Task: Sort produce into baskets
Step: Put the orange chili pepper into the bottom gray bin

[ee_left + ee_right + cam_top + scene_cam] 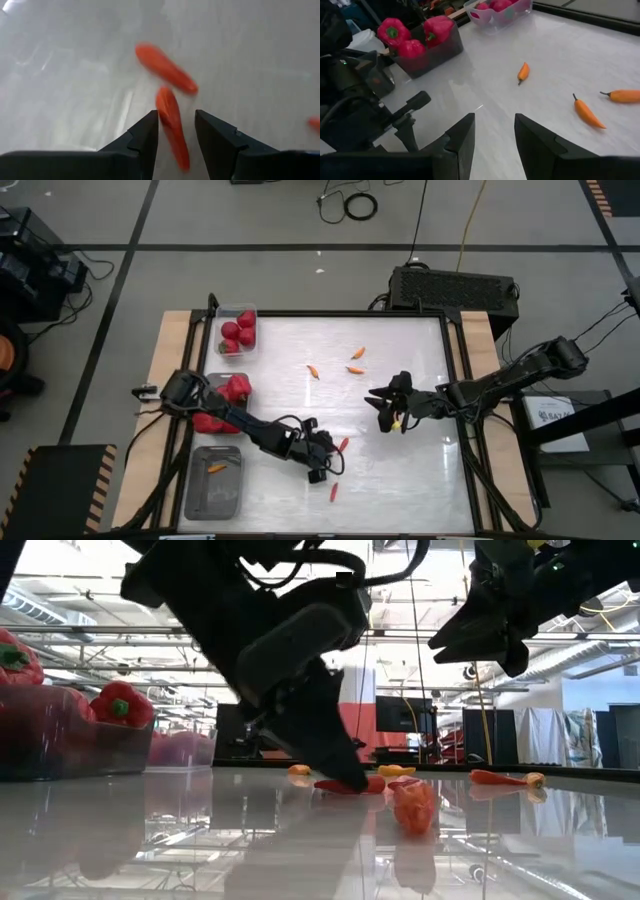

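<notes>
My left gripper [176,131] is low over the table's near middle [328,460], open. Its fingers stand either side of a slim red chili pepper [172,125] lying on the table [350,784]; whether they touch it I cannot tell. A second chili [165,67] lies just beyond. My right gripper [494,135] hangs open above the table right of the middle [388,408], with nothing between its fingers. Tomatoes fill the clear basket [237,332], bell peppers a grey basket [225,402], and one chili [217,468] lies in the near grey basket [213,490].
Three more chilies [313,371] [358,352] [354,369] lie loose toward the table's far middle. Another chili [333,491] lies near the front edge. A black box [455,285] stands beyond the far right corner. All baskets line the left edge.
</notes>
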Robot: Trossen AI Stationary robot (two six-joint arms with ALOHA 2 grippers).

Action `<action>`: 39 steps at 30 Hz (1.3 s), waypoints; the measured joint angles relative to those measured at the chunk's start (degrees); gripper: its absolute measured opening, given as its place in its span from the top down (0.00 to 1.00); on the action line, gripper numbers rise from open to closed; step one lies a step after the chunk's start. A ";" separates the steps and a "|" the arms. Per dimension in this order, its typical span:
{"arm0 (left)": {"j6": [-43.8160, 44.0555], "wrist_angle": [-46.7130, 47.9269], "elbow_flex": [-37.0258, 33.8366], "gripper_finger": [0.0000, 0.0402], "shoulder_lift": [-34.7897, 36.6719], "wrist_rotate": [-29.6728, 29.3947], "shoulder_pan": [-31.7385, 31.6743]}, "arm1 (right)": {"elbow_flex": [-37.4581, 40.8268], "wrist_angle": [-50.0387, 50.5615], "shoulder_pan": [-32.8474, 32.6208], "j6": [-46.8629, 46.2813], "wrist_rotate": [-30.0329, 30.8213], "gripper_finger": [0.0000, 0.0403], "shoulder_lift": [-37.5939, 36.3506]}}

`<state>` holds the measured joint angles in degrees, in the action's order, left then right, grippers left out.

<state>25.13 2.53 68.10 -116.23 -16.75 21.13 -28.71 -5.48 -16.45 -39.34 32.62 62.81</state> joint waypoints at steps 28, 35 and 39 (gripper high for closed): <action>-1.04 12.14 2.28 0.94 7.46 1.99 3.20 | 0.00 -0.03 -0.20 -0.80 -4.46 0.68 0.02; 9.42 29.64 2.64 0.94 21.16 15.33 10.56 | 0.00 -0.55 0.00 -0.39 -4.42 0.68 0.01; 17.08 37.57 2.69 0.94 25.69 16.72 17.31 | 0.00 -0.74 -0.02 -0.41 -4.43 0.68 0.00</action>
<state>42.21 40.10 70.80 -90.53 -0.03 38.44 -28.71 -6.23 -16.47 -39.75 28.19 62.81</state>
